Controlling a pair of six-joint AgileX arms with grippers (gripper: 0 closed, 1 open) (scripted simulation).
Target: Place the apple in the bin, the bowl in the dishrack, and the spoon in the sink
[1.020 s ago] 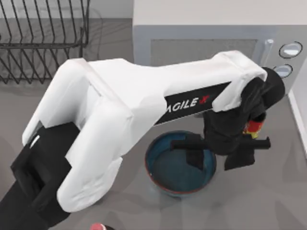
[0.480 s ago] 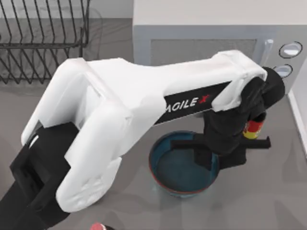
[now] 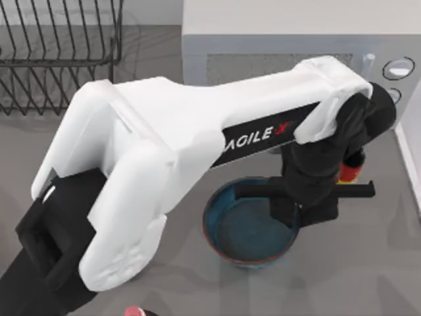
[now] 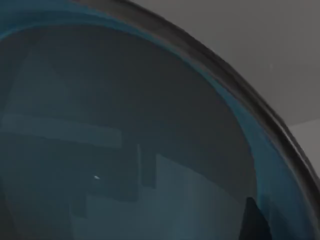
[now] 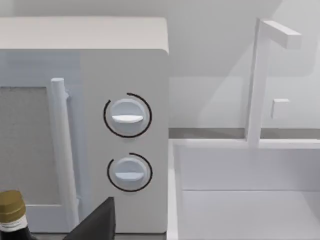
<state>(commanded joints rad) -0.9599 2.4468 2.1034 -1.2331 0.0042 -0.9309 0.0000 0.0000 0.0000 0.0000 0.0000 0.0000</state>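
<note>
1. The left gripper [image 3: 304, 212] is seen closed on the right-hand rim of the bowl [image 3: 247, 230], one finger inside the rim and one outside; a second earlier the fingers were spread wider over the bowl.
2. The bowl is held directly beneath the gripper, and it is shown in about the same spot as in the earlier frames.
3. In the left wrist view, the bowl's blue-teal inside [image 4: 150, 125] and dark rim are seen close up.
4. A bottle [image 3: 348, 172] is glimpsed just behind the gripper, beside the microwave [image 3: 276, 39].
5. The dishrack [image 3: 59, 59] is located well away to the gripper's left, at the far corner.
6. The microwave's dials [image 5: 127, 117] and a white sink [image 5: 240, 200] are framed in the right wrist view.
</note>
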